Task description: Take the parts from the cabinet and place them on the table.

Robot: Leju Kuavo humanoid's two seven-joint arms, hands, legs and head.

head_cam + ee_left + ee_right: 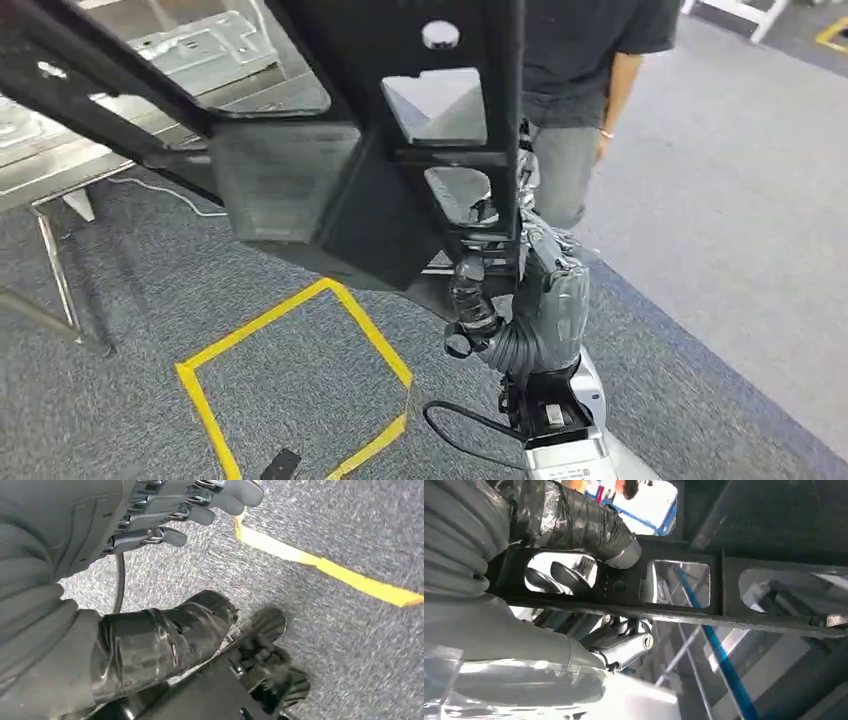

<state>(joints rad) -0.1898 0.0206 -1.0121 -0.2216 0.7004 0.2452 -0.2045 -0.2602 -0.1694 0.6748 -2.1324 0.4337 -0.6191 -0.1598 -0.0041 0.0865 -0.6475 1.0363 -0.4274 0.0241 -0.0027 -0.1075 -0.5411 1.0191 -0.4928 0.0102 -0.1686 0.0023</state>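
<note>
Grey carpet [700, 200] with a yellow tape square [300, 380] is spreading below, and a metal table [60, 150] is standing at ten o'clock, sheet-metal pieces [200, 45] lying on it. The right hand [540, 290] is reaching up at five o'clock of the big black part [330, 190], its fingers [569, 575] hooking through a cut-out and clamping on the frame bar. Carrying well probably means keeping the part level and swinging it slowly toward the table (a person [585, 70] is standing close at one o'clock). The left hand [165, 515] is hanging low over the carpet, fingers apart and holding nothing
</note>
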